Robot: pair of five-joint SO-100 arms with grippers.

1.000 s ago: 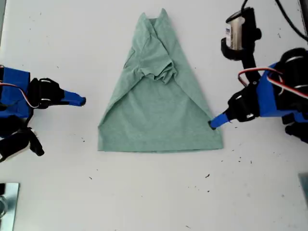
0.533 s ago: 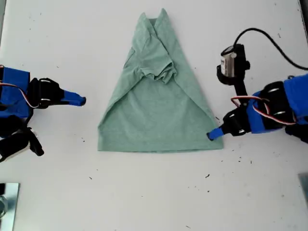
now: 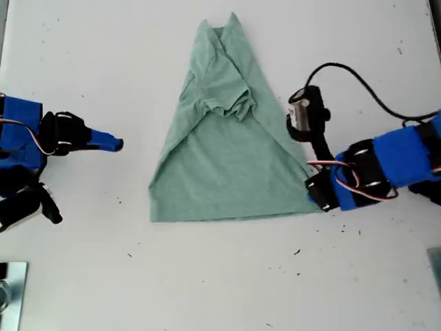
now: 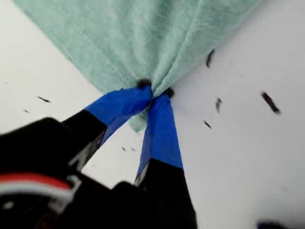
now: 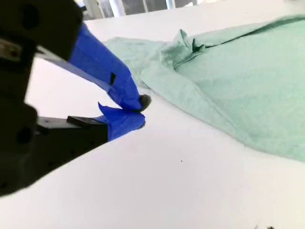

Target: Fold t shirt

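Fingers (image 4: pixel 121 107) of my first gripper (image 4: pixel 153 93) pinch a bunched hem corner of the t shirt (image 4: pixel 143 38) in the first wrist view, their taped tips pressed together on the cloth, which fans away from them over the white surface (image 4: pixel 248 143).

Second wrist view: my second gripper (image 5: pixel 139 110) has nothing between its tips, which are nearly touching, and the t shirt (image 5: pixel 248 86) lies apart from them, beyond a strip of bare surface (image 5: pixel 190 181).

Exterior view: the t shirt (image 3: pixel 227 165) lies as a tall triangle, long axis running from neck at the top to hem at the bottom. My first gripper (image 3: pixel 320 193) sits on the hem corner at the exterior view's right; my second gripper (image 3: pixel 116 144) waits well apart on the exterior view's left. I judge the coming fold turns on carrying that corner along the long axis toward the neck, and my first gripper is the nearer.
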